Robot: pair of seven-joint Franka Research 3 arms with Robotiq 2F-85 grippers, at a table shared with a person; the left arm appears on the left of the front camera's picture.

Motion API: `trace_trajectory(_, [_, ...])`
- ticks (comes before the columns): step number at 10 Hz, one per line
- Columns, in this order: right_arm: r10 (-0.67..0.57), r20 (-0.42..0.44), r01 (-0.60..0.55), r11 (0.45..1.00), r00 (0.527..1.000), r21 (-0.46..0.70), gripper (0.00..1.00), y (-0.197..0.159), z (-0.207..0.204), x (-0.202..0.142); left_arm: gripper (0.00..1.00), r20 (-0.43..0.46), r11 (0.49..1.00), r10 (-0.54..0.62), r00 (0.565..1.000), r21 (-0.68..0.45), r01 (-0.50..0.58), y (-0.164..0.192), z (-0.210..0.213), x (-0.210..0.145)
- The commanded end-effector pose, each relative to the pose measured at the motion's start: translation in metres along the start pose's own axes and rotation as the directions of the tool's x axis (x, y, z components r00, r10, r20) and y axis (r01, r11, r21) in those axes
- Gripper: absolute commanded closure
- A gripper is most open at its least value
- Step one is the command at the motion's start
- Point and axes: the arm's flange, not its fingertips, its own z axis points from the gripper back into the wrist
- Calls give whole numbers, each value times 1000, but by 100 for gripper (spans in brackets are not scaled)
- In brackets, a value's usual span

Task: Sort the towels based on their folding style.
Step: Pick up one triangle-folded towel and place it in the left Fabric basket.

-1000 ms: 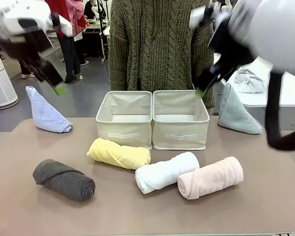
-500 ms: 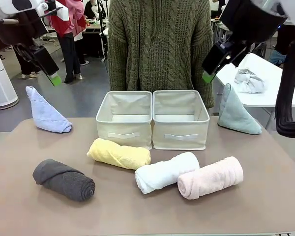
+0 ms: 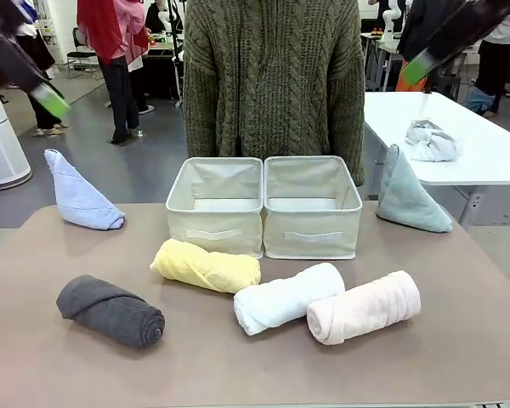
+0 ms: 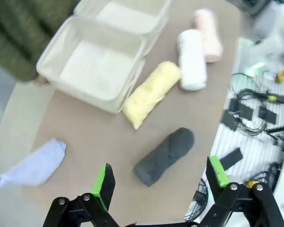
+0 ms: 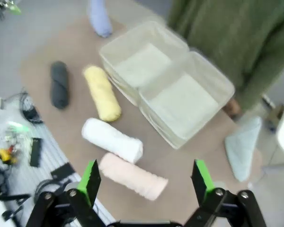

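rolls [image 3: 206, 266] lie flat, cones [image 3: 408, 202] stand tips up.

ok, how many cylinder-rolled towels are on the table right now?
4, all on the robot's side of the two bins: dark grey towel front left, yellow towel nearest the bins, white towel in the middle, pale pink towel beside it on the right. None seem hidden.

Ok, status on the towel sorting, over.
Both up high: left gripper open, right gripper open. Unsorted on table: dark grey roll, yellow roll, white roll, pink roll, blue cone, grey-green cone; bins empty. Nothing in the way.
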Motion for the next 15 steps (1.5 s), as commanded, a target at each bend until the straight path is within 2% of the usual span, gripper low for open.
trace_trajectory(1, [-19,52,-1,934,998,356,0,-51,30,-20,0,2,953,-64,998,-297,62,49,31,-15])
trace_trajectory(2, [-34,108,-16,901,994,433,0,-77,37,-43,0,72,951,-85,994,-293,103,65,38,-36])
trace_trajectory(3, [-59,149,-13,898,987,440,0,-100,35,-70,0,185,957,-90,979,-255,136,81,40,-63])
trace_trajectory(5, [-77,241,-25,919,967,393,0,-119,22,-113,0,364,992,-14,931,-111,59,103,34,-114])
trace_trajectory(7, [-102,296,-9,936,950,353,0,-126,17,-156,0,453,996,72,889,17,-89,106,34,-162])
trace_trajectory(9, [-160,343,64,960,926,273,0,-128,21,-186,0,456,963,124,881,157,-217,99,51,-194])
trace_trajectory(11, [-175,364,90,967,915,238,0,-123,30,-205,0,438,937,144,887,228,-265,89,67,-216])
trace_trajectory(12, [-178,385,98,971,906,219,0,-121,37,-215,0,431,929,151,889,246,-277,83,72,-224])
trace_trajectory(14, [-172,370,101,973,913,205,0,-114,46,-222,0,401,932,151,903,246,-265,75,77,-227])
trace_trajectory(15, [-198,353,121,966,915,229,0,-128,48,-217,0,445,936,129,886,240,-257,87,83,-229])
